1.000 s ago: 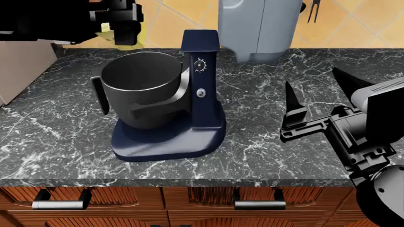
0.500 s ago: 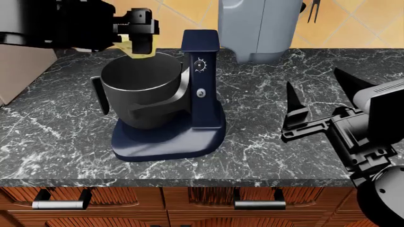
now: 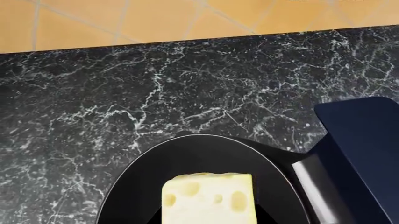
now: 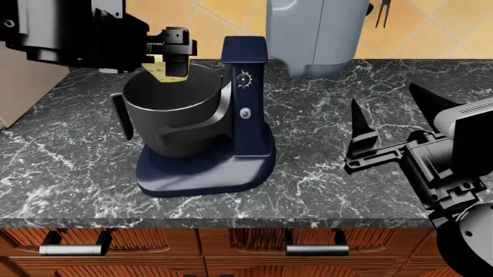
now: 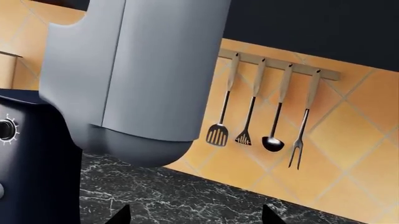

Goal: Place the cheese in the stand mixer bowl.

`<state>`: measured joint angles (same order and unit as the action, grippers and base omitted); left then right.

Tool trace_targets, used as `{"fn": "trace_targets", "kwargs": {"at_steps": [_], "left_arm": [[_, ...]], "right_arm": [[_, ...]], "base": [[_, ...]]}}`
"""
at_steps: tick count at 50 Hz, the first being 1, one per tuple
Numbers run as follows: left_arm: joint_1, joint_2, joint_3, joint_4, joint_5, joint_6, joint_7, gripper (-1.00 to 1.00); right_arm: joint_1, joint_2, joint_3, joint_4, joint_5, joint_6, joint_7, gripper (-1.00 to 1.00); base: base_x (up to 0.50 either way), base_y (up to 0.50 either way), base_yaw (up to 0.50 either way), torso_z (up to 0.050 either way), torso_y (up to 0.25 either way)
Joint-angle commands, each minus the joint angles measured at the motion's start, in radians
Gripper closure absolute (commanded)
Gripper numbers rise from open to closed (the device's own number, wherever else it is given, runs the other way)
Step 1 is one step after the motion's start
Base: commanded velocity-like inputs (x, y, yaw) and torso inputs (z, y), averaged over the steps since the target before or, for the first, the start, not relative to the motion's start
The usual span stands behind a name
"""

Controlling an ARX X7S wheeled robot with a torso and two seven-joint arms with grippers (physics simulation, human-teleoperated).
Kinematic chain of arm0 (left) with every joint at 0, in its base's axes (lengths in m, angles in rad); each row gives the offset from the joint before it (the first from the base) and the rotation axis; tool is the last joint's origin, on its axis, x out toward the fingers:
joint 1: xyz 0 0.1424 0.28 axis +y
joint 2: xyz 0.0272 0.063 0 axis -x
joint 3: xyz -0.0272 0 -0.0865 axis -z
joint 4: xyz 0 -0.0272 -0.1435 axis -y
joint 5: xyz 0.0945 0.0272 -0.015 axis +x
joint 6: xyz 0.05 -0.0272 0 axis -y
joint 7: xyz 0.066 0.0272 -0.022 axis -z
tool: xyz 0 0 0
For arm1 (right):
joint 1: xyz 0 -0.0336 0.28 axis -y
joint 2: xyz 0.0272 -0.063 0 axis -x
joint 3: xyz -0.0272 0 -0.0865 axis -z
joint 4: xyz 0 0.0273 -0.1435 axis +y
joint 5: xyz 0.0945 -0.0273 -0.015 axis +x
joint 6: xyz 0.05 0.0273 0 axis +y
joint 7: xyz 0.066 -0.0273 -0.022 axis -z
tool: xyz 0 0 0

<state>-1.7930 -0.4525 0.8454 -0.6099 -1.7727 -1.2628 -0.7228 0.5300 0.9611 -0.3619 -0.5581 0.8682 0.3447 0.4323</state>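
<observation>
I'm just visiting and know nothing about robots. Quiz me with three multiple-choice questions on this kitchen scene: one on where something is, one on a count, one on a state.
1. Where is the cheese?
A. Over the stand mixer bowl's rim
B. On the countertop
C. Beside the cabinet handles

2. How many utensils hang on the wall rail?
A. Two
B. Four
C. Six

3. What is the right gripper doing?
A. Gripping cheese
B. Gripping the bowl
C. Open, holding nothing

Answers: 1 A, the left gripper holds it above the bowl's opening. 2 B, the right wrist view shows four. 3 C, its fingers stand apart with nothing between.
</observation>
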Motion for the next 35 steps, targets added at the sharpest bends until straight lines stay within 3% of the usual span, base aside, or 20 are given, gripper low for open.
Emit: {"fn": "trace_targets", "kwargs": {"at_steps": [1, 22, 23, 35], "left_arm": [[-0.003, 0.013, 0.021, -0.034, 0.019, -0.005, 0.012, 1.0], [0.013, 0.026, 0.046, -0.025, 0.016, -0.023, 0.014, 1.0], [0.01, 0.024, 0.048, -0.019, 0.018, -0.026, 0.018, -1.0], [-0.003, 0.005, 0.027, 0.021, 0.029, 0.02, 0.006, -1.0]], "right_arm": [[-0.001, 0.0, 0.002, 0.0, 0.0, -0.001, 0.0, -1.0], [-0.015, -0.003, 0.004, 0.008, -0.006, -0.015, -0.005, -1.0], [-0.015, -0.004, 0.004, 0.01, -0.006, -0.015, -0.006, -1.0], [-0.018, -0.005, 0.004, 0.012, -0.01, -0.018, -0.009, -1.0]], "base": [[0.0, 0.0, 0.0, 0.0, 0.0], [0.0, 0.0, 0.0, 0.0, 0.0], [0.0, 0.0, 0.0, 0.0, 0.0], [0.0, 0.0, 0.0, 0.0, 0.0]]}}
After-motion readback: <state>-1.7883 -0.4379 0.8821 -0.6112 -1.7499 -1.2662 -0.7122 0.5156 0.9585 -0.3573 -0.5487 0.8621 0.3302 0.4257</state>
